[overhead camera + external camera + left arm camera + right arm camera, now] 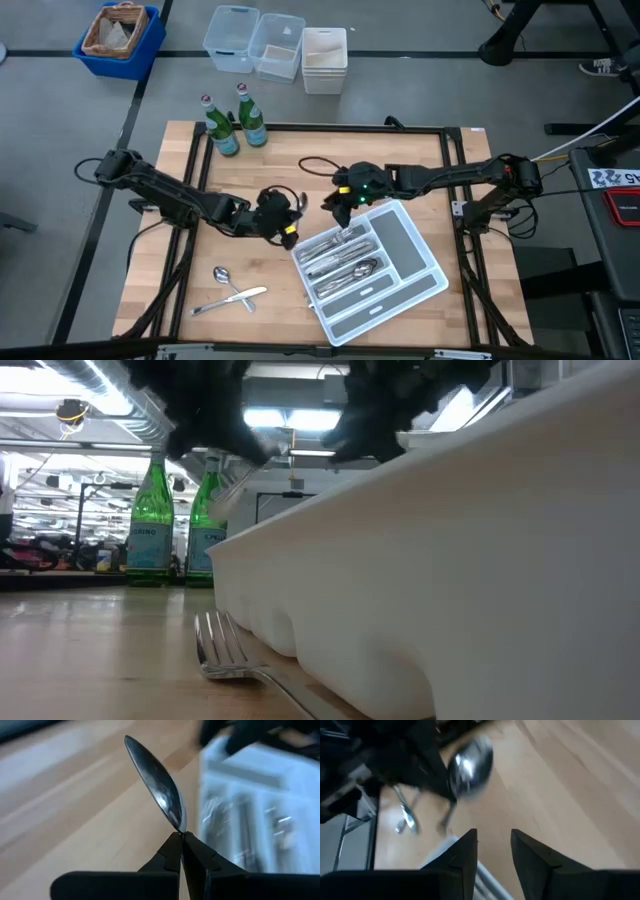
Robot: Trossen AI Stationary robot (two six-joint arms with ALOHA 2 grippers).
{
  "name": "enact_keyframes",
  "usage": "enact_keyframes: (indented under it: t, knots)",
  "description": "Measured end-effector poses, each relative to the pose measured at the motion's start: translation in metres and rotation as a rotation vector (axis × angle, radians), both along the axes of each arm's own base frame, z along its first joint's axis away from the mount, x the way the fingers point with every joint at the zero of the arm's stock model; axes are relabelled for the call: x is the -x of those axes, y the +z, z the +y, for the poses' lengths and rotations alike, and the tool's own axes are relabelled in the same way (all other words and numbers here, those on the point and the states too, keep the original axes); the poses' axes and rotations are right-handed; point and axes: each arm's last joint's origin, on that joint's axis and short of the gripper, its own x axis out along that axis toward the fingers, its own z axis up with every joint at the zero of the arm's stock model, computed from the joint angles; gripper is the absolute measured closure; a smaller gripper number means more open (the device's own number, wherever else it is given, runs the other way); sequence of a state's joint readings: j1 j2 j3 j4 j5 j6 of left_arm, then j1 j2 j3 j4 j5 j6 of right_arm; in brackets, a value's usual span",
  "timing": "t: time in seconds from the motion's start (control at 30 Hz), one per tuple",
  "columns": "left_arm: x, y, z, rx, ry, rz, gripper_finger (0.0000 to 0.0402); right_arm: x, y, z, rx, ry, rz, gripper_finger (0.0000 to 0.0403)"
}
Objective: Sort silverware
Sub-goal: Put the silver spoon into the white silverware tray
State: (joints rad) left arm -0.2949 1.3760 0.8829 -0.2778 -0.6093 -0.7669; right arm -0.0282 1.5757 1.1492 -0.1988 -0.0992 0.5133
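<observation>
Pinching a spoon (159, 785) by its neck, left gripper (181, 838) fingers clenched (bowl raised), right gripper (494, 840) fingers spread, beside the white tray (425, 268).

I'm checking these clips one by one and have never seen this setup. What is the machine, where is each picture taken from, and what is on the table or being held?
Two dark robot arms work at a wooden table. One picture looks straight down, one looks level across the tabletop, and one camera sits on each wrist.

The left gripper has its jaws shut on a spoon, held in the air beside the white divided tray. The right gripper hovers by the tray's far corner with its jaws open and nothing between them.

The tray already holds some cutlery. A second spoon and a knife lie loose on the wood, and a fork lies against the tray. Two green bottles stand at the back.
</observation>
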Motion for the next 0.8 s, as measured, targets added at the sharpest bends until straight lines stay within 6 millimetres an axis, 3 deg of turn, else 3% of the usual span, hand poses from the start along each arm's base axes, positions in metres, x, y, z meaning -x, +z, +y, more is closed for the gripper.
enact_keyframes:
  t: [0.17, 0.3, 0.53, 0.8]
  knots:
    - [-0.006, 0.017, -0.009, -0.08, -0.116, -0.121, 0.0401, -0.007, 0.011, 0.001, 0.074, 0.113, -0.148, 0.0281]
    - [-0.005, 0.019, -0.014, -0.113, -0.157, -0.121, 0.0401, -0.007, 0.013, 0.004, -0.022, 0.165, -0.165, 0.0281]
    - [-0.003, 0.016, -0.016, -0.143, -0.171, -0.079, 0.0401, -0.007, 0.012, 0.005, -0.405, -0.052, -0.084, 0.0281]
    - [-0.004, 0.012, -0.013, -0.366, -0.133, -0.001, 0.0401, -0.007, 0.012, 0.001, -0.589, -0.312, -0.078, 0.0281]
